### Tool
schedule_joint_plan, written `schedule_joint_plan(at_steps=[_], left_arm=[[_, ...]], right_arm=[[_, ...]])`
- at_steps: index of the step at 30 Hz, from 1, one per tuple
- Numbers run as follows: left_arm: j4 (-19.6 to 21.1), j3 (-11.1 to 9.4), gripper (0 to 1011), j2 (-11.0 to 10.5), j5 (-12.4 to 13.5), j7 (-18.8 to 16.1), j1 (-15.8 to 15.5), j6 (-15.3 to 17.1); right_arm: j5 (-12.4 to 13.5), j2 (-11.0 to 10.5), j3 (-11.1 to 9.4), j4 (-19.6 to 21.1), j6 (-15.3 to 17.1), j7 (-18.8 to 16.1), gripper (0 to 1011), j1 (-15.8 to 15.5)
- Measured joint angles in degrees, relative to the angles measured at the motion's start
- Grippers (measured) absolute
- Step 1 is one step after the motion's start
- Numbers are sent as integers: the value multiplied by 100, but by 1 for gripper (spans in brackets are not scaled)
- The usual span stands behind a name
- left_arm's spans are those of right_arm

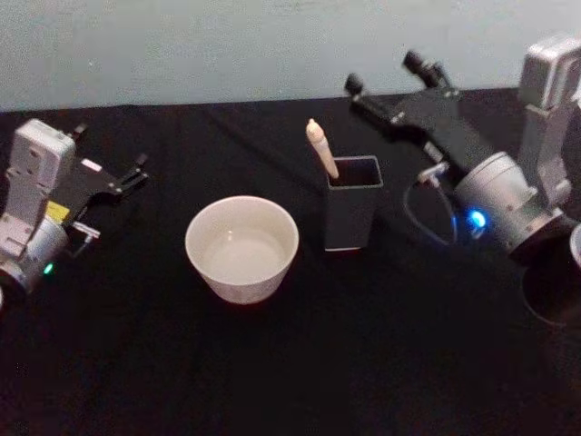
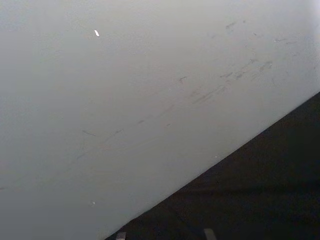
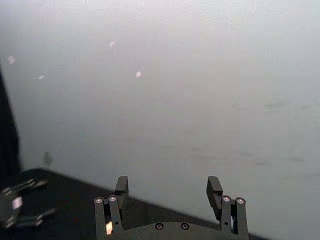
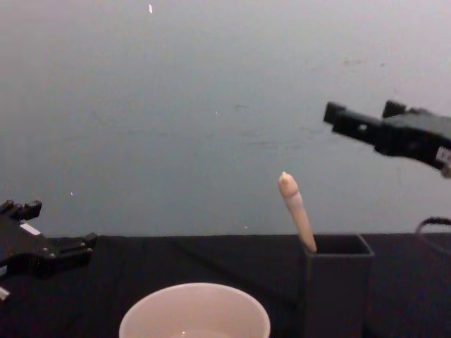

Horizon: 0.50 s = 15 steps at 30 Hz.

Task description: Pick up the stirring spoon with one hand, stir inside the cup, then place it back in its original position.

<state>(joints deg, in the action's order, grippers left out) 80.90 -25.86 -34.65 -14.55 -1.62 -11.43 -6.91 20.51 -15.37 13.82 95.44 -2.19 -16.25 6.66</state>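
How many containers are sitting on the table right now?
2: the cup at the table's middle, and the dark grey holder to its right, with the stirring spoon standing in it.

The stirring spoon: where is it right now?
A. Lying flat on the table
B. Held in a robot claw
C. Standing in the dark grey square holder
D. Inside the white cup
C. The stirring spoon leans handle-up out of the dark grey holder, beside the cup; the right claw is raised behind it, open and holding nothing.
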Motion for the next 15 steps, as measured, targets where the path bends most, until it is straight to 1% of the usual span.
schedule_joint_plan(at_steps=[1, 4, 5, 7, 10, 15], left_arm=[[0, 0, 1001, 0, 0, 0, 0, 0], [0, 0, 1001, 0, 0, 0, 0, 0], [0, 0, 1001, 0, 0, 0, 0, 0], [0, 0, 1001, 0, 0, 0, 0, 0], [0, 0, 1001, 0, 0, 0, 0, 0], [0, 0, 1001, 0, 0, 0, 0, 0]], right_arm=[[-2, 26, -51, -17, -25, 84, 1002, 28], [-84, 67, -118, -124, -40, 237, 1002, 79], [-178, 91, -156, -221, -48, 352, 1002, 116], [-298, 115, -192, -337, -64, 459, 1002, 152], [-575, 155, -260, -652, -86, 659, 1002, 225], [-824, 171, -284, -980, -77, 757, 1000, 264]])
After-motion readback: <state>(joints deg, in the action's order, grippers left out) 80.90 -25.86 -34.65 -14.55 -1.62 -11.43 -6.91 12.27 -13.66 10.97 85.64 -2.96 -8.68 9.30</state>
